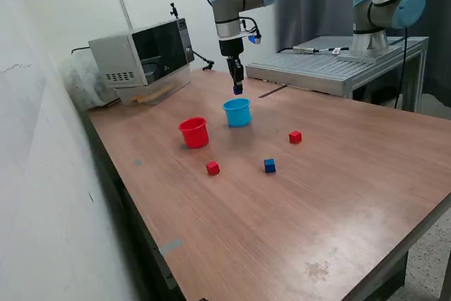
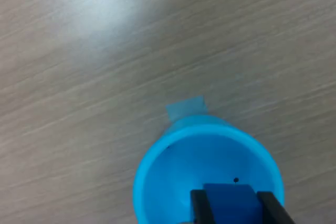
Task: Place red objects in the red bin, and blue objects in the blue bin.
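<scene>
The arm points straight down, its gripper (image 1: 237,91) hanging directly above the blue bin (image 1: 237,113), jaws pinching a blue cube (image 2: 231,203) over the bin's mouth. The red bin (image 1: 194,132) stands just beside it.

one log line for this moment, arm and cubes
tool: shut on blue cube | position: above blue cup | on table: two red cubes, one blue cube | red cup: unfilled

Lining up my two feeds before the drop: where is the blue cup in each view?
Exterior view: the blue cup stands mid-table, at the exterior view's right of the red cup, directly under the gripper.
Wrist view: the blue cup is seen from above, mouth open, partly cut off by the frame edge.
Shared landmark: the gripper, holding a blue cube over the cup.
</scene>
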Motion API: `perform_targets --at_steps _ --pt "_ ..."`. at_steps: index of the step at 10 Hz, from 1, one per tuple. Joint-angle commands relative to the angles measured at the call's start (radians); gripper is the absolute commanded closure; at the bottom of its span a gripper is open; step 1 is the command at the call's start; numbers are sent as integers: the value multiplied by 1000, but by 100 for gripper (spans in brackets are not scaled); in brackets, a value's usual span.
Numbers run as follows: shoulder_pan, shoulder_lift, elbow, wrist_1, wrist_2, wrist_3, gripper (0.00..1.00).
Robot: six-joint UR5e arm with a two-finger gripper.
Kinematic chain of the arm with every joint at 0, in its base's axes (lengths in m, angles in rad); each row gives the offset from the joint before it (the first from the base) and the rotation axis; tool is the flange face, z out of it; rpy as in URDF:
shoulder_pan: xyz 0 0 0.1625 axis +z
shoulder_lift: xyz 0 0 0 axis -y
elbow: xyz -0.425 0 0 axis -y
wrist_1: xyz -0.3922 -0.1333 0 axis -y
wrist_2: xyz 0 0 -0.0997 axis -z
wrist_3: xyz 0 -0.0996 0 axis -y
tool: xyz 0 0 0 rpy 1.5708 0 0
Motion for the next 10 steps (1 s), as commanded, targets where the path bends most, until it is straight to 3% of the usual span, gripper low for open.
perform_targets --at_steps 1,6,8,10 --pt "1 0 3 -12 1 0 0" --pt "20 -70 12 -10 1 0 0" --pt "94 -173 27 3 1 -2 0" --pt "205 -314 44 93 0 -2 0"
